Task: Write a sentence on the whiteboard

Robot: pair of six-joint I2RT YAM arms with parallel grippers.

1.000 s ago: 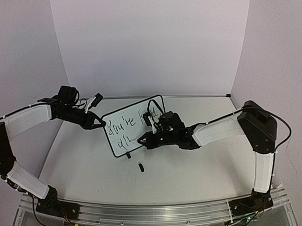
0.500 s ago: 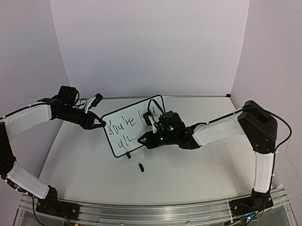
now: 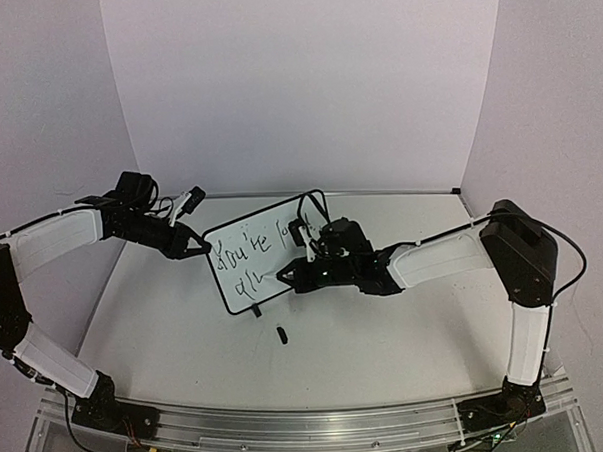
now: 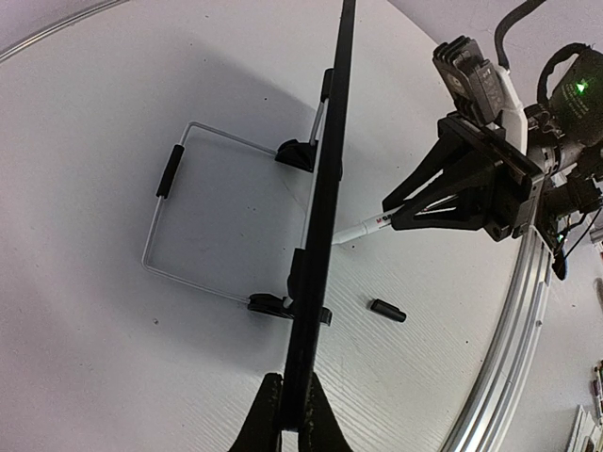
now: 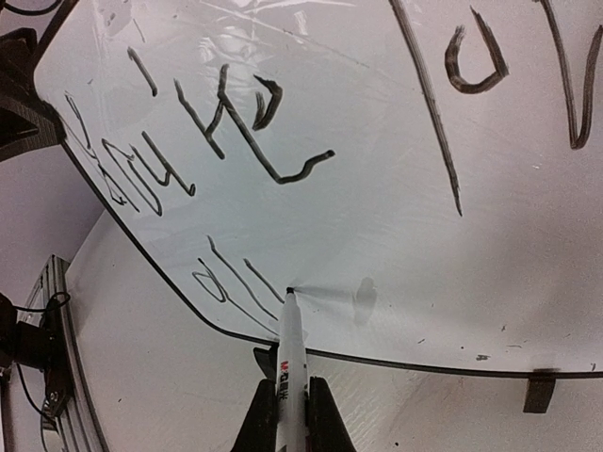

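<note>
Both outstretched: L fingers (image 4: 268,419) on whiteboard (image 3: 245,250) edge, R fingers (image 5: 258,420) on marker (image 5: 290,350).

sentence (image 3: 245,253) partly behind right hand (image 3: 296,275), whiteboard (image 5: 377,226) cropped

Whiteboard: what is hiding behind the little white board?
Behind the small black-framed whiteboard, a thin bent wire stand rests on the white table. From above, the board itself covers that stand.
</note>
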